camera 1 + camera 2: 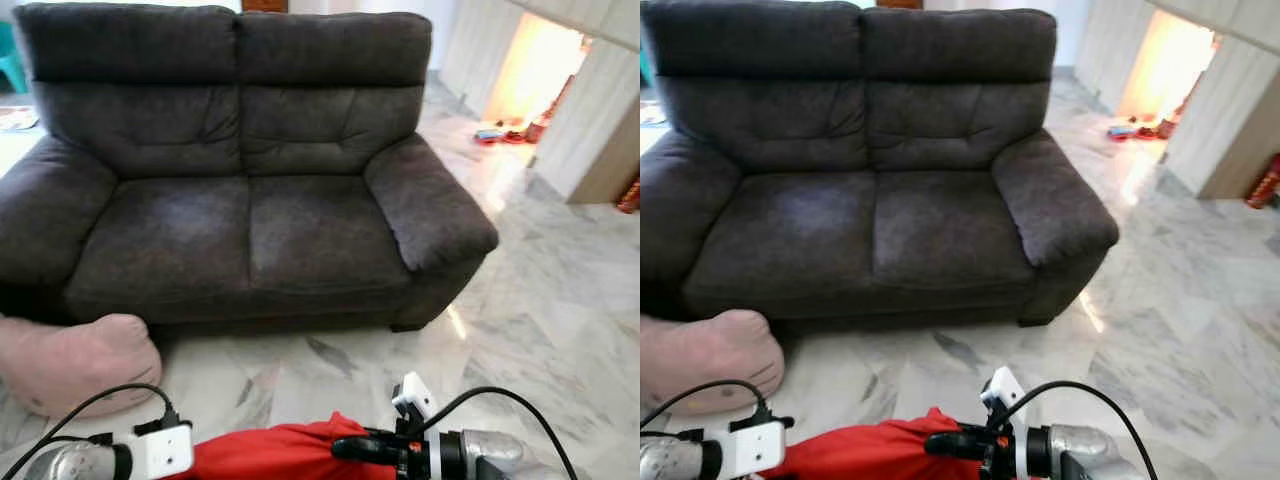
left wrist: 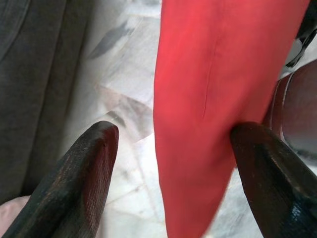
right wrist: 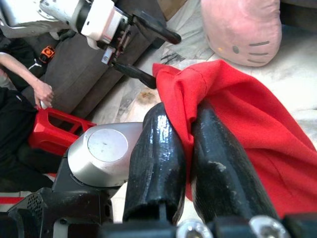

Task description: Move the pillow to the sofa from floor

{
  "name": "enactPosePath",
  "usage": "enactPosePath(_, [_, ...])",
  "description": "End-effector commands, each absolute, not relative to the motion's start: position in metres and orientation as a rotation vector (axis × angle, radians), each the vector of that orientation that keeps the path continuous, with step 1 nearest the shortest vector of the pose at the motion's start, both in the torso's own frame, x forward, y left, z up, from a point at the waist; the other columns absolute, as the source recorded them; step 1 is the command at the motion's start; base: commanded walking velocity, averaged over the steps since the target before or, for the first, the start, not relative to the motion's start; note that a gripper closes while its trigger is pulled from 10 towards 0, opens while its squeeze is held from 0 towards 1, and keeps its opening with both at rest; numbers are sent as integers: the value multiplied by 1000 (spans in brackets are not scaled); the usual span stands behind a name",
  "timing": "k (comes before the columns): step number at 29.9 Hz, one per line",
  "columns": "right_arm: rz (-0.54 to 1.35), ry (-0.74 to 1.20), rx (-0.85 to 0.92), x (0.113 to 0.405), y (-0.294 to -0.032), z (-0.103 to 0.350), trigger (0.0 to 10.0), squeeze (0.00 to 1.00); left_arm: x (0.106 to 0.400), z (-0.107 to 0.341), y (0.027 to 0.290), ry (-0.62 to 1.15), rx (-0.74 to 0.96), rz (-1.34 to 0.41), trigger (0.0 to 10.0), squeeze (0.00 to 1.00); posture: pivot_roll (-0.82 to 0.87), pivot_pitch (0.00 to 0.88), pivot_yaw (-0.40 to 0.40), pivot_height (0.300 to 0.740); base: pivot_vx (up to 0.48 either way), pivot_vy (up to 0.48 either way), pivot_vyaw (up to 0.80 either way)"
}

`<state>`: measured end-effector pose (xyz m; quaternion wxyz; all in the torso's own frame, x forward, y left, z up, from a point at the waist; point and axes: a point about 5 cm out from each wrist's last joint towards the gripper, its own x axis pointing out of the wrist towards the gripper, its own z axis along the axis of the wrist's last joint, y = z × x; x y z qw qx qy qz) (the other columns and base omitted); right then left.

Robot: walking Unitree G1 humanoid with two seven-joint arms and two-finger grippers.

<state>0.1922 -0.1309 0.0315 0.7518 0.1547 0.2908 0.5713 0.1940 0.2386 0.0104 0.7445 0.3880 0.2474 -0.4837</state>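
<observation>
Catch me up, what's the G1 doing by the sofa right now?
It is facing the dark grey sofa holding a red cloth low in front of it. The right gripper is shut on a fold of the fabric; the left gripper is open around another part. A pink plush cushion lies on the marble floor beside the sofa.

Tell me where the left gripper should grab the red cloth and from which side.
Grip the free corner of the red cloth nearest the left gripper, coming in from the robot's left. The right gripper already pinches the opposite edge, and the left fingers stand open beside the limp fabric.
</observation>
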Motion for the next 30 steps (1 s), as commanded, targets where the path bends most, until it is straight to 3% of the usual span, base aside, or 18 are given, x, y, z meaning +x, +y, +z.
enactPosePath(1, [1325,515,346,198,-125,53,10000,0,195,7,237,549,812,-1072,10000,0,128,0,-118,740,0,0,0])
enactPosePath(19, [1322,524,333,198,-130,53,10000,0,169,-24,240,712,783,-1192,10000,0,119,0,-121,740,0,0,0])
enactPosePath(30, [1338,530,334,195,-130,56,10000,0,189,-23,245,599,932,-1020,10000,0,115,0,-123,740,0,0,0])
